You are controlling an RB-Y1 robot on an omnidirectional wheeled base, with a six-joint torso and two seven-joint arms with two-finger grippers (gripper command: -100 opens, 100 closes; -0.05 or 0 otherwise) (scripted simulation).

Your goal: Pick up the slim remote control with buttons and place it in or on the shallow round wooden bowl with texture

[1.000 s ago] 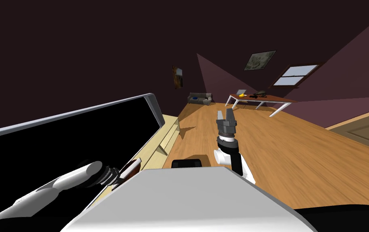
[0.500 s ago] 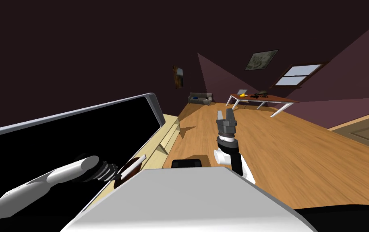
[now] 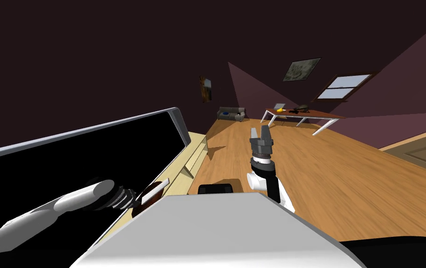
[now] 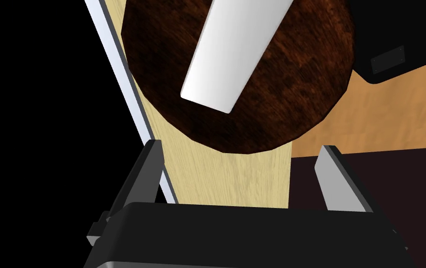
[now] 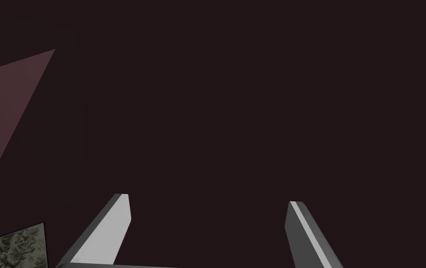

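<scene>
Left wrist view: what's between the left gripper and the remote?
No obstacle: left wrist view shows only bare pale wooden top, then dark bowl, between the open left gripper and the white remote.

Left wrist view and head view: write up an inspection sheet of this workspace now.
Surface: pale wooden stand, with the bowl on it.
Job's things: white remote lies on the dark brown round bowl.
Clutter: nothing seen.
End effectors: left end effector open, empty, short of the bowl; right end effector open, raised, apart from the stand.
Cables: nothing seen.
Surroundings: black TV screen beside the stand, wooden floor, far table.
</scene>
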